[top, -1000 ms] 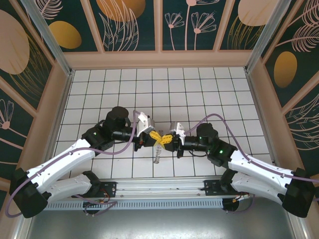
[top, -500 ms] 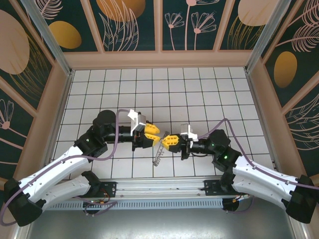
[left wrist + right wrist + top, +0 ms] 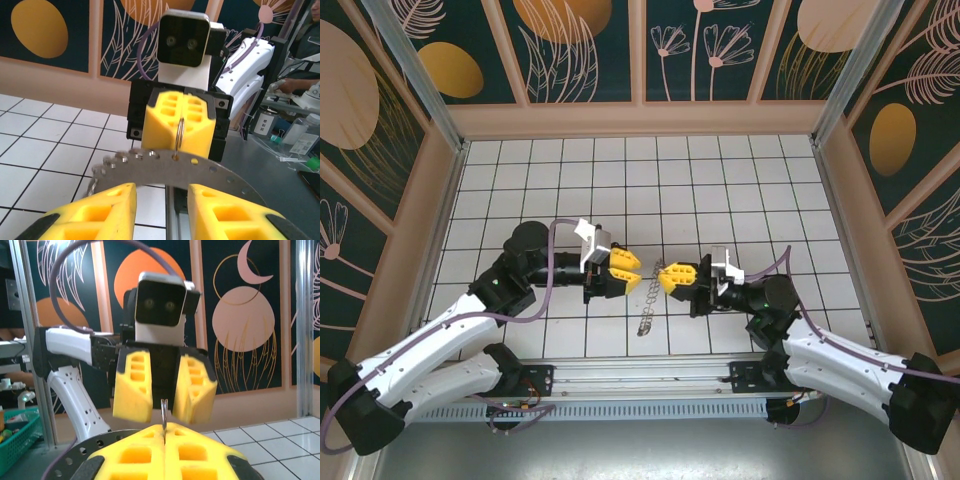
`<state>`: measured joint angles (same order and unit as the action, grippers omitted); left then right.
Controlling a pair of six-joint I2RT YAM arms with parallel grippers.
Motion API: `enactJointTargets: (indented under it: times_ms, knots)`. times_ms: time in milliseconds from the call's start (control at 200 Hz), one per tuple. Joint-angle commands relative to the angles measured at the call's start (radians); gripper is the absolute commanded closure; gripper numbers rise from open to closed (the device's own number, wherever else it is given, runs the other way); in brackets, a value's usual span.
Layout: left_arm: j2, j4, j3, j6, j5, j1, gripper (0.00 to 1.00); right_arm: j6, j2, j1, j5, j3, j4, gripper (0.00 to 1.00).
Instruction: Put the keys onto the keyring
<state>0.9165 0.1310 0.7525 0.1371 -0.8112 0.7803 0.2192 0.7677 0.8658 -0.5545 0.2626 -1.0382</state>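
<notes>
Clenching our right hand [image 3: 670, 276] on the keyring [image 3: 170, 167], we hang it over the tabletop [image 3: 720, 180], between both arms. Our left hand [image 3: 634, 268] faces it, released and empty; the threading itself seems partly done already.

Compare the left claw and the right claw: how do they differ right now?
The left claw is open, jaws apart; the right claw is shut. The left claw grips nothing; the right claw pinches a thin wire loop of the keyring, which hangs between the two. Both are yellow and face each other, tip to tip.
</notes>
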Motion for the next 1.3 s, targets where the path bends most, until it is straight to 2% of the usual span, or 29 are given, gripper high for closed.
enactJointTargets:
  times_ms: [0, 120, 921, 1081, 1196, 1296]
  knots:
    - [0.013, 0.058, 0.014, 0.015, -0.05, 0.004, 0.7, 0.05, 0.018, -0.009, 0.007, -0.004, -0.17, 1.0]
    - [0.026, 0.11, 0.03, 0.044, -0.085, 0.006, 0.7, 0.061, 0.038, -0.008, 0.003, -0.008, -0.193, 1.0]
    - [0.159, 0.207, 0.091, 0.054, -0.124, 0.041, 0.7, 0.079, 0.092, -0.015, -0.008, -0.013, -0.262, 1.0]
    - [0.188, 0.198, 0.094, 0.046, -0.129, 0.042, 0.79, 0.085, 0.094, -0.029, -0.014, -0.021, -0.275, 1.0]
    - [0.196, 0.182, 0.094, 0.03, -0.12, 0.042, 1.0, 0.094, 0.095, -0.04, -0.021, -0.03, -0.287, 1.0]
    - [0.196, 0.146, 0.107, -0.003, -0.092, 0.043, 1.0, 0.097, 0.097, -0.048, -0.024, -0.03, -0.285, 1.0]
